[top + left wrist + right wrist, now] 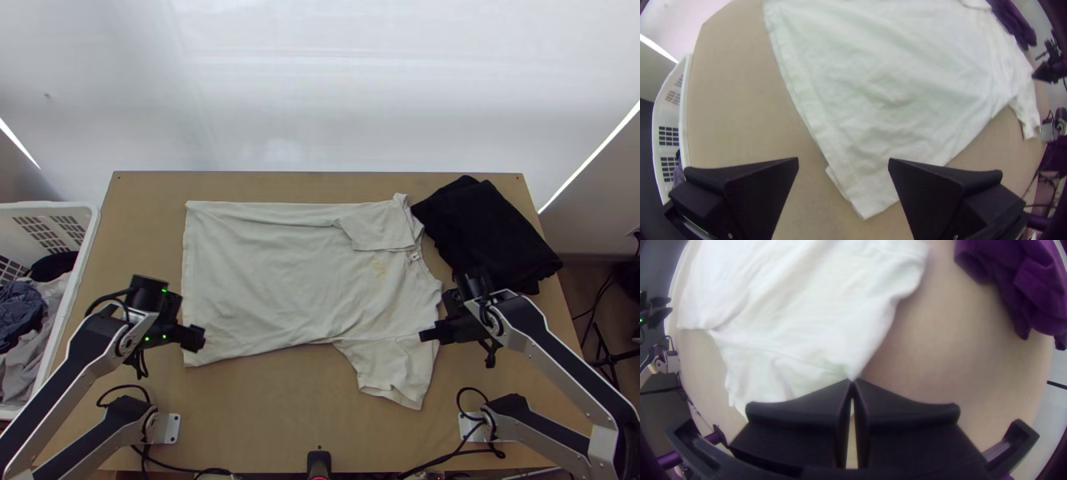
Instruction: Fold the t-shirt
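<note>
A pale t-shirt (pixel 272 280) lies spread sideways, hem at left, collar at right, its far sleeve turned inward onto the body and its near sleeve pointing to the near edge. My left gripper (pixel 194 338) is at the near hem corner; in the left wrist view that gripper (pixel 843 158) is open, the t-shirt (pixel 889 98) beneath, held by neither finger. At the near shoulder is my right gripper (pixel 430 334). The right wrist view has this gripper (pixel 852 380) shut, a peak of the t-shirt (pixel 813 315) drawn up to its fingertips.
Dark folded cloth (pixel 488 232) lies at the table's far right, close to the collar. A white laundry basket (pixel 90 232) with clothes in it stands beyond the left edge. Bare wood (pixel 280 400) lies between the t-shirt and the near edge.
</note>
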Controlling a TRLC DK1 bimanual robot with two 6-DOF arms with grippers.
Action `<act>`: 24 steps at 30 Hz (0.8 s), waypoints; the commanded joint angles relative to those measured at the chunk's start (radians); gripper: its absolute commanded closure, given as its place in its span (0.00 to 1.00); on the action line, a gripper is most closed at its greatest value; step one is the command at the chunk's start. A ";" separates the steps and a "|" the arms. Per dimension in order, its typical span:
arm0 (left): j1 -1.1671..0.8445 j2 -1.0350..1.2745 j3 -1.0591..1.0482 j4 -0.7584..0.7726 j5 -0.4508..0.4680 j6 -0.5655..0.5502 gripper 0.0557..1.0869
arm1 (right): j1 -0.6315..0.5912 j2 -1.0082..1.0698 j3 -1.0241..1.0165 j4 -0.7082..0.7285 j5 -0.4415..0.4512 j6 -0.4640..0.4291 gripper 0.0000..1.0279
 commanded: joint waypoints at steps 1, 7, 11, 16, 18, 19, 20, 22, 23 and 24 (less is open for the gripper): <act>-0.064 0.108 -0.030 -0.044 -0.005 0.192 0.05 | -0.005 -0.015 0.012 -0.004 0.002 -0.002 0.97; -0.068 0.164 0.058 -0.199 -0.001 0.413 0.05 | -0.007 -0.013 0.025 -0.008 0.004 -0.001 0.97; -0.133 0.267 0.136 -0.338 -0.002 0.365 0.05 | -0.007 -0.006 0.043 -0.008 0.004 -0.001 0.97; -0.162 0.256 0.145 -0.381 -0.002 0.362 0.05 | -0.007 -0.006 0.051 -0.010 0.006 0.001 0.97; -0.166 0.252 0.139 -0.392 -0.002 0.361 0.05 | -0.007 -0.006 0.049 -0.013 0.006 0.002 0.97; -0.173 0.252 0.135 -0.412 -0.004 0.365 0.05 | -0.007 -0.006 0.049 -0.013 0.006 0.007 0.97; -0.179 0.252 0.130 -0.414 -0.005 0.367 0.06 | -0.007 -0.006 0.049 -0.013 0.006 0.010 0.97; -0.180 0.252 0.125 -0.427 -0.005 0.382 0.21 | -0.007 -0.006 0.051 -0.013 0.006 0.015 0.97; -0.182 0.252 0.122 -0.415 -0.005 0.385 0.25 | -0.007 -0.006 0.052 -0.013 0.006 0.016 0.97; -0.182 0.250 0.116 -0.403 -0.005 0.385 0.25 | -0.005 -0.007 0.052 -0.013 0.006 0.016 0.97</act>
